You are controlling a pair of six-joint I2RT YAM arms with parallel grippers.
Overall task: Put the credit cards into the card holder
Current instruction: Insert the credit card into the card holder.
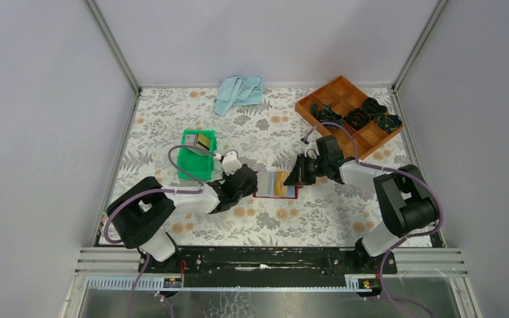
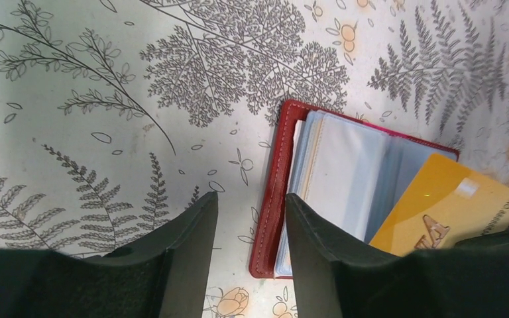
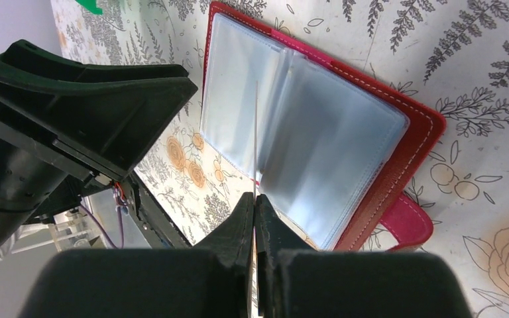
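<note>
The dark red card holder lies open on the floral table, its pale blue-grey sleeves facing up. It also shows in the left wrist view and the right wrist view. My right gripper is shut on a gold credit card, seen edge-on in the right wrist view, with its far end over the holder's sleeves. My left gripper is open and straddles the holder's left red edge, one finger over the sleeves. More cards sit in the green bin.
The green plastic bin stands just behind the left gripper. An orange compartment tray holding dark items is at the back right. A light blue cloth lies at the back centre. The left gripper's body is close to the holder.
</note>
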